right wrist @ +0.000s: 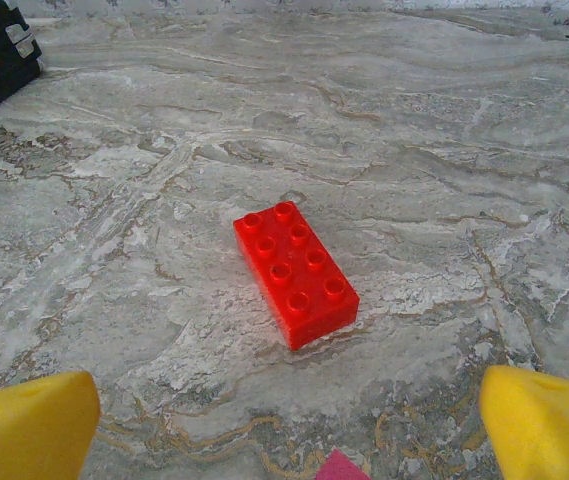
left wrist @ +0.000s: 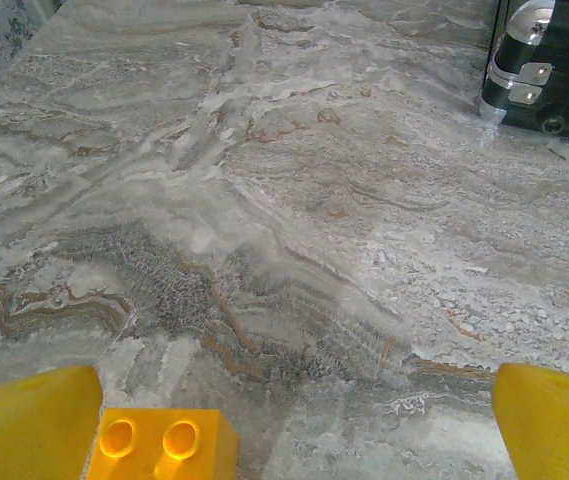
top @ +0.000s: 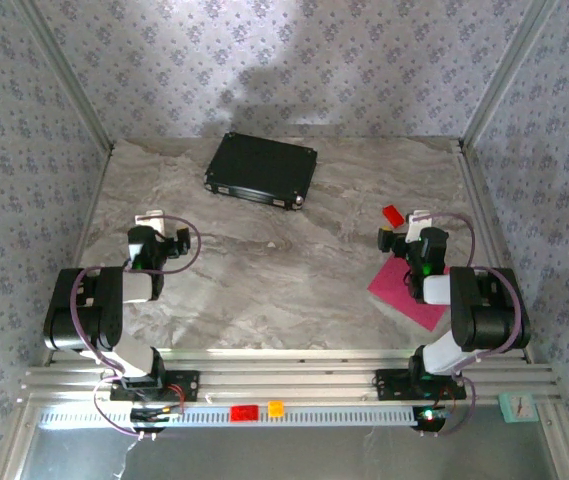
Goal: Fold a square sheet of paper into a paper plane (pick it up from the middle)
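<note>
Left tool [top: 167, 240] and right tool [top: 401, 238] are both wide open, not gripping anything. The square sheet of paper [top: 396, 287] lies flat on the desk [top: 264, 290] at the near right, partly under the right arm [top: 474, 310], with a red block [right wrist: 296, 272] just beyond it.

We look across a grey marbled worktop [left wrist: 264, 200] veined with brown. Our left fingers [left wrist: 29, 425] are yellow and stand wide apart, one in each lower corner of the view. An orange-yellow brick [left wrist: 161, 445] with two studs sits at the bottom edge, right beside the lower-left finger. At the top right, a black case [left wrist: 564, 100] rests on the worktop, with a silver corner fitting [left wrist: 519, 55] facing us.
</note>
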Controlling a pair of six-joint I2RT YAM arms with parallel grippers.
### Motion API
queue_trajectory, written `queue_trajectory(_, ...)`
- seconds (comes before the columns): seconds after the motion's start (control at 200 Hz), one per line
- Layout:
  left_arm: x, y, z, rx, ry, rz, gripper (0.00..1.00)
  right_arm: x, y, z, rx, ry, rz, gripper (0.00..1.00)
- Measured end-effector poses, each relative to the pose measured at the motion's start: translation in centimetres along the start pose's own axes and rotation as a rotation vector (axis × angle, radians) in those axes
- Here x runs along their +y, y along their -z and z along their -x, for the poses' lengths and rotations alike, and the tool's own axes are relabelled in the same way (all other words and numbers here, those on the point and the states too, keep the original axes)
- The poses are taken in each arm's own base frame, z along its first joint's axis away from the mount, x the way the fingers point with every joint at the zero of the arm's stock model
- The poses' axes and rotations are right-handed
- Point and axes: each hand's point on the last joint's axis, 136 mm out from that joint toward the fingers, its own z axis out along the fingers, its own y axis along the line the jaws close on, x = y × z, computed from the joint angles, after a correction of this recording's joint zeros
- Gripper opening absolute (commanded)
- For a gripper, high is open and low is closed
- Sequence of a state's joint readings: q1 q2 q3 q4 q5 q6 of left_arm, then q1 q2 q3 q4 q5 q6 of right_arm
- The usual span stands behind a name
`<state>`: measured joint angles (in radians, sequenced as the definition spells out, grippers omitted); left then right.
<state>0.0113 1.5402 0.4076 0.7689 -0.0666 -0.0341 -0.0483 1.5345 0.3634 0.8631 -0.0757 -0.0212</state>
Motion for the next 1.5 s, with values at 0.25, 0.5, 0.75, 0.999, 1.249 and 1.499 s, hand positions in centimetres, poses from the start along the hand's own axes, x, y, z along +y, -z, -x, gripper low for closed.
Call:
queue_trajectory(0.25,-0.1,0.0,0.0,0.000,0.000,-0.004,1.00,-0.1,0.0,-0.1,0.003,-0.001,-0.001,0.99)
queue_trajectory(0.5,0.0,1.1,0.4,-0.037,0.003,-0.007,1.00,-0.5,0.2,0.3,-0.006,0.010,-0.050,0.99)
queue_trajectory(0.75,1.2,3.4,3.7,-0.087,0.049,0.037,1.00,-0.9,3.4,4.6,-0.043,-0.028,-0.127,0.99)
queue_trajectory(0.999,2.7,6.1,4.5,-0.066,0.186,0.110,1.00,-3.3,7.0,6.7,0.049,-0.332,-0.211,0.99)
queue_trajectory(1.249,3.8,9.1,5.5,-0.021,0.540,0.169,1.00,-2.6,8.5,2.2,0.261,-0.661,-0.129,0.99)
queue_trajectory(1.499,0.7,10.3,4.6,0.139,0.631,0.013,1.00,-1.1,9.7,-4.9,0.505,-0.823,-0.159,0.99)
